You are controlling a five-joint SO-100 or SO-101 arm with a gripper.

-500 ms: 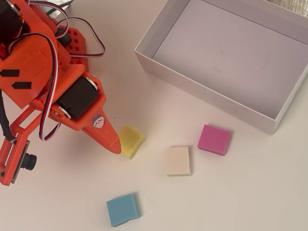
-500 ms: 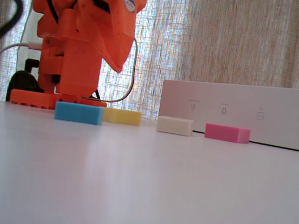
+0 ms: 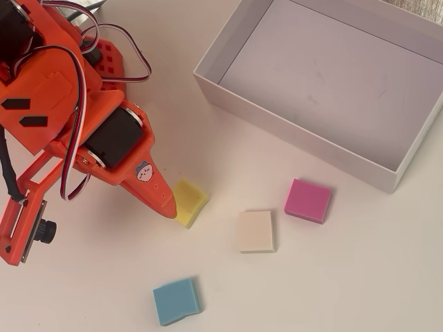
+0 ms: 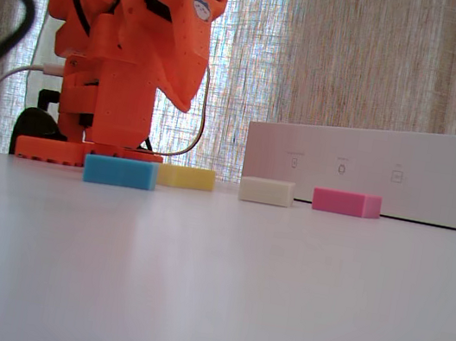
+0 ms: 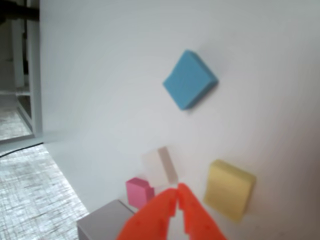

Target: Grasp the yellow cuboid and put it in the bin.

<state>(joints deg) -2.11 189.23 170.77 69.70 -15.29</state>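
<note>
The yellow cuboid (image 3: pixel 192 202) lies flat on the white table, below and left of the bin (image 3: pixel 291 135), a large white box with a grey-lilac floor. It also shows in the fixed view (image 4: pixel 185 177) and in the wrist view (image 5: pixel 229 189). My orange gripper (image 3: pixel 169 207) is shut and empty. In the overhead view its tip overlaps the cuboid's left edge. In the fixed view the gripper (image 4: pixel 184 104) hangs well above the table. In the wrist view the closed fingertips (image 5: pixel 176 192) point just left of the cuboid. The bin's side wall (image 4: pixel 369 166) stands at the right.
A cream block (image 3: pixel 256 231), a pink block (image 3: pixel 308 200) and a blue block (image 3: pixel 176 301) lie on the table near the cuboid. The arm's orange base (image 4: pixel 82 153) stands at the left behind the blue block (image 4: pixel 120 172). A curtain hangs behind.
</note>
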